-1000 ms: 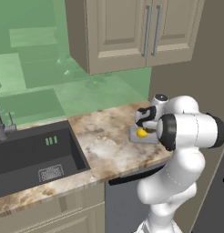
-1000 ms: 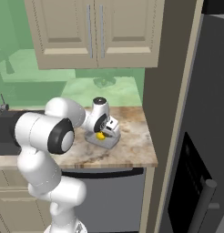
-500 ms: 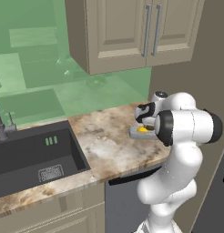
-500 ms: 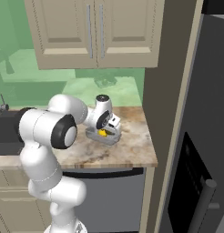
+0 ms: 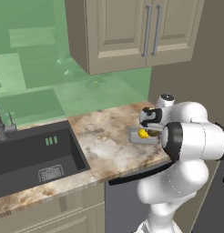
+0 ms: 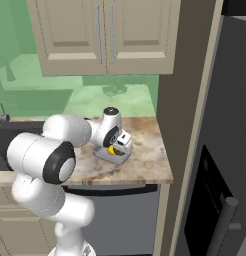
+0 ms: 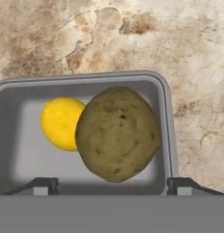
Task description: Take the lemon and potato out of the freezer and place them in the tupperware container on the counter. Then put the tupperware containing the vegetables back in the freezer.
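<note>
From the left, the pincer (image 5: 149, 126) hangs over the tray (image 5: 137, 135) on the bench (image 5: 104, 141), the lemon (image 5: 143, 134) inside. From the right, the tray (image 6: 111, 155) sits near the freezer (image 6: 220, 150). Hand view: the pincer's tips (image 7: 43, 184) are spread wide; the potato (image 7: 117, 134) touches the lemon (image 7: 61, 123) at the lemon's three o'clock.

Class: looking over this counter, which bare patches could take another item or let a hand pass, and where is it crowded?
The counter lies bare between the sink and the tupperware container, and along its front edge. It's crowded at the container: the potato and lemon nearly fill it, with the open hand right above them.
</note>
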Motion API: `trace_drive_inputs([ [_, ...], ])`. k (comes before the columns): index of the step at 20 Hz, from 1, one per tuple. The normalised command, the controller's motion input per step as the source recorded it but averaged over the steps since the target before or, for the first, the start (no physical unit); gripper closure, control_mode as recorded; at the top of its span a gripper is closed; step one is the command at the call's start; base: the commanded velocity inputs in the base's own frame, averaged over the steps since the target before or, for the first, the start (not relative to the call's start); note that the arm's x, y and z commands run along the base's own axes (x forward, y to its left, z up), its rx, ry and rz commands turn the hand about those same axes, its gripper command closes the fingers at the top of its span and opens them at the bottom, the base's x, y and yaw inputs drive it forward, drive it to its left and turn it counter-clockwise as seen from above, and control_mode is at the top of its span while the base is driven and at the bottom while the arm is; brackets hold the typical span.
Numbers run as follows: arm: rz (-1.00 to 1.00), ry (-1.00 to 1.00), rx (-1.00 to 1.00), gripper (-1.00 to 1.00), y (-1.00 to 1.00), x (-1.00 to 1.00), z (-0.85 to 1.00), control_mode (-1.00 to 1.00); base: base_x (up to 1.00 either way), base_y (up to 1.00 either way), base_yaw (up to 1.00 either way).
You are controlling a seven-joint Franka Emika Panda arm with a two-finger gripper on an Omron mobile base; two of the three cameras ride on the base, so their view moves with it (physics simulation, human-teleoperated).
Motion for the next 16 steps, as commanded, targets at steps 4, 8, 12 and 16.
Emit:
trace_drive_inputs([
  [4, 0.00, -0.01, 0.00, -1.00, 0.00, -0.53, 0.21, -1.00, 0.00, 0.00, 0.00],
  [8, 0.00, 0.00, 0.00, -1.00, 0.11, -0.17, 0.34, -1.00, 0.00, 0.00, 0.00],
  [12, 0.00, 0.00, 0.01, -1.00, 0.38, 0.00, 0.48, -1.00, 0.00, 0.00, 0.00],
  [16, 0.00, 0.01, 0.00, -1.00, 0.63, 0.00, 0.49, -1.00, 0.00, 0.00, 0.00],
])
